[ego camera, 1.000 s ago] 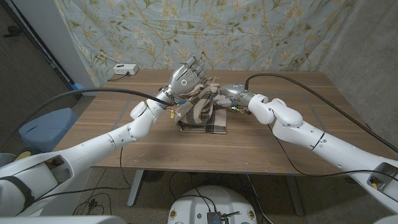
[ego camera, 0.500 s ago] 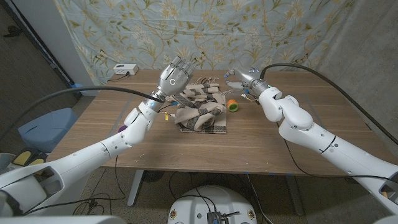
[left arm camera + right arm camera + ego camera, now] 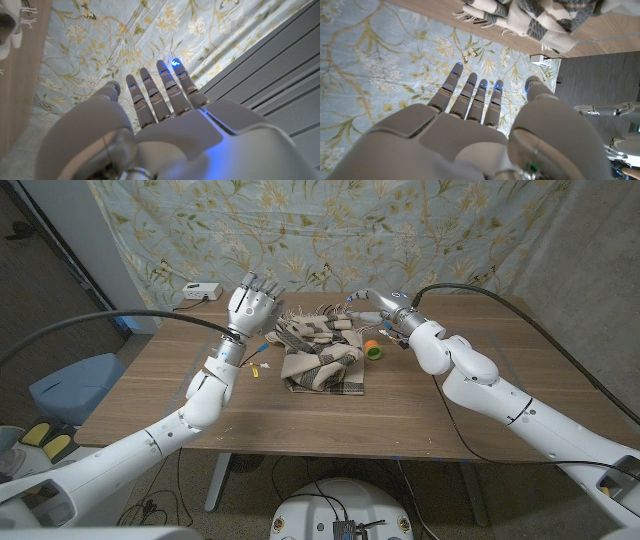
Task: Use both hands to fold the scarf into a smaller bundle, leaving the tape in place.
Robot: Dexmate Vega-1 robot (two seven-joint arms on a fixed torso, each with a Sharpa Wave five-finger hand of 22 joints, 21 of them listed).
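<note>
Striped scarf (image 3: pixel 320 360) bundled mid-table (fringed), green-orange tape (image 3: pixel 373 350) just beside.

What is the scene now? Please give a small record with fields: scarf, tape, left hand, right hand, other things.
scarf: bundled at the middle of the table
tape: small green and orange roll, on the table beside the scarf, on the robot's right
left hand: raised, fingers apart, holds nothing
right hand: raised beyond the tape, fingers extended, holds nothing
other things: white box at the far left corner
</note>
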